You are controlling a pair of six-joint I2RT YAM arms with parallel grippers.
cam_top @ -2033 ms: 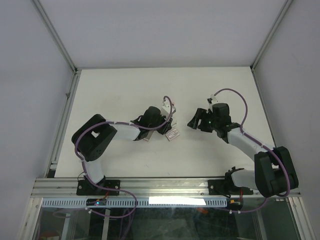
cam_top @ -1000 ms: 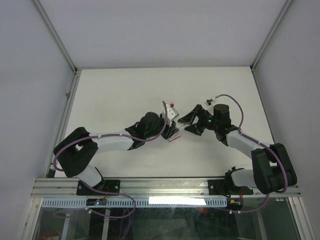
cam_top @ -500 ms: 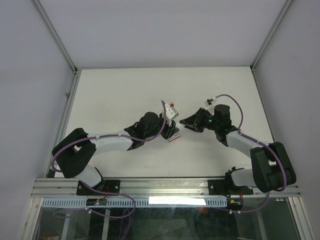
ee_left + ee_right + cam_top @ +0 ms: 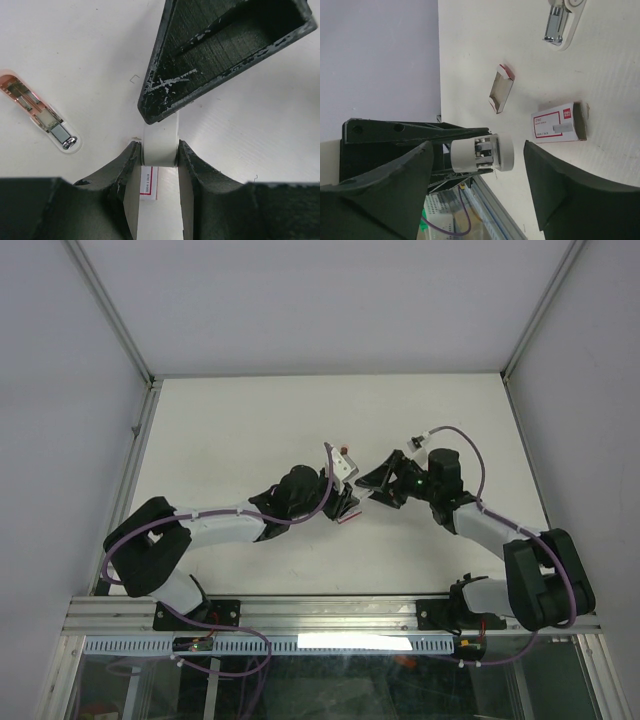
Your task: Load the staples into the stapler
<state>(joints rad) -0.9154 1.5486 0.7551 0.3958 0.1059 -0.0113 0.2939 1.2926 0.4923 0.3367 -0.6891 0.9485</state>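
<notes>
Overhead, we see the left gripper (image 4: 341, 502) over the red-and-white box (image 4: 349, 513), the right gripper (image 4: 385, 483) beside it. Left wrist: that gripper pinches a white piece (image 4: 160, 150), probably steadying it. Right wrist: wide-open, empty jaws face the box, where grey staples (image 4: 562, 128) seemingly lie; the stapler (image 4: 560, 22) sits beyond.

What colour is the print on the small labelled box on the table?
Red, on the white rectangular box; clearest in the right wrist view.
</notes>
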